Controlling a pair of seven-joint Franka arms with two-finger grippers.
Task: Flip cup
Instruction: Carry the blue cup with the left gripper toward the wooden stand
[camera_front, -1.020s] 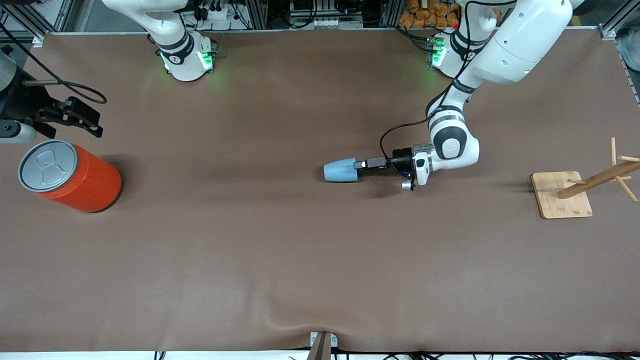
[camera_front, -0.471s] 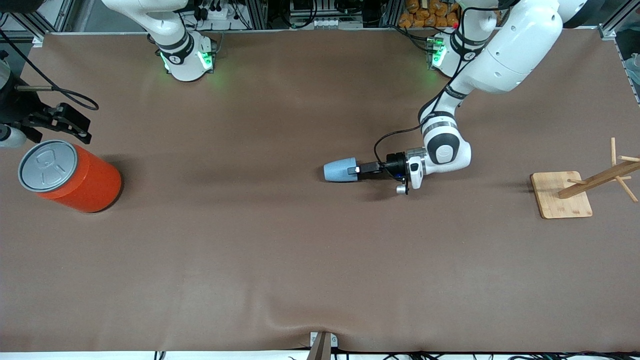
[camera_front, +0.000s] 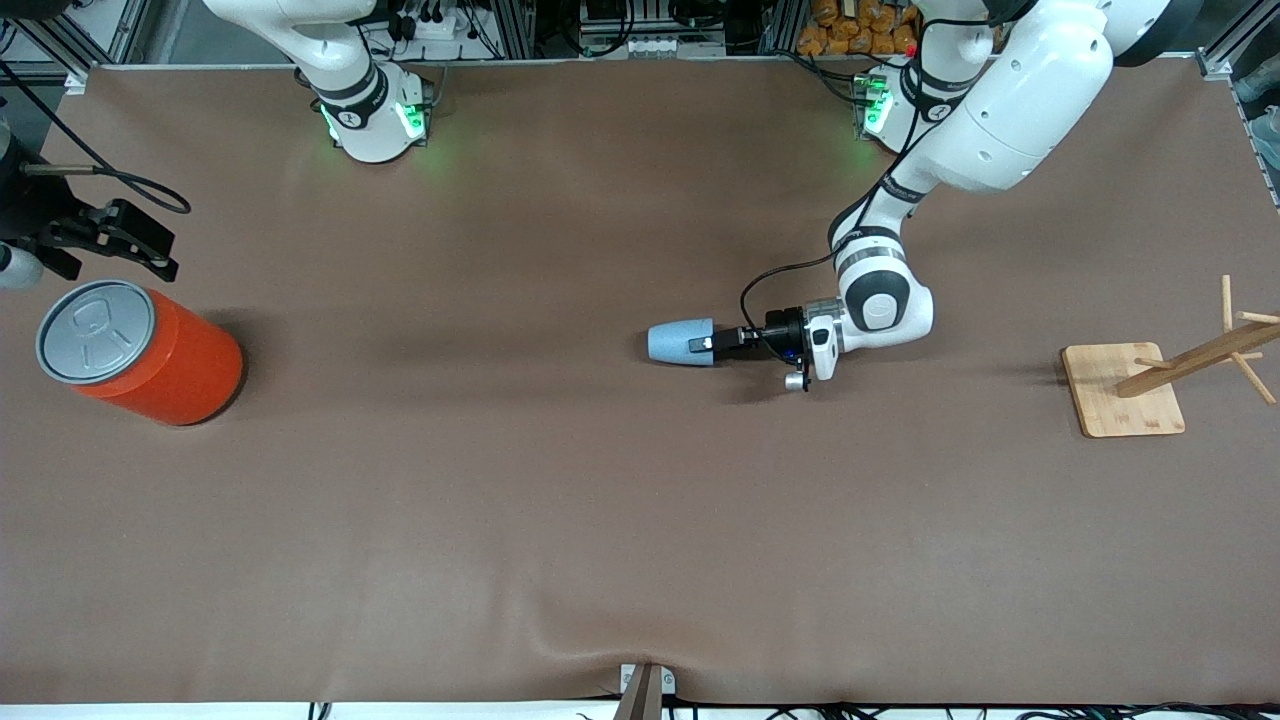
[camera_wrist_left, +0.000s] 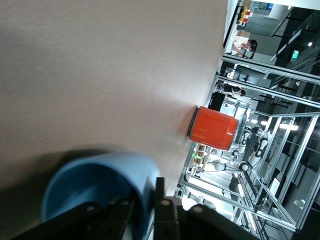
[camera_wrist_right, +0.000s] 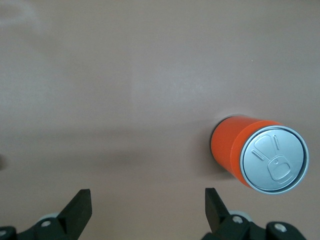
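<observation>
Since a second ago your left gripper (camera_front: 706, 345) has slid in toward the cup (camera_front: 680, 343) and pinched shut on its rim wall, one finger inside the mouth, with the cup lying on its side mid-frame on the desk (camera_front: 560, 500). Your right gripper (camera_front: 135, 248) waits spread wide and empty at the frame's left edge above the orange can (camera_front: 140, 352). That smooth, matte, tapered light-blue wall could likely slip or twist from so thin a pinch when you rotate it.
</observation>
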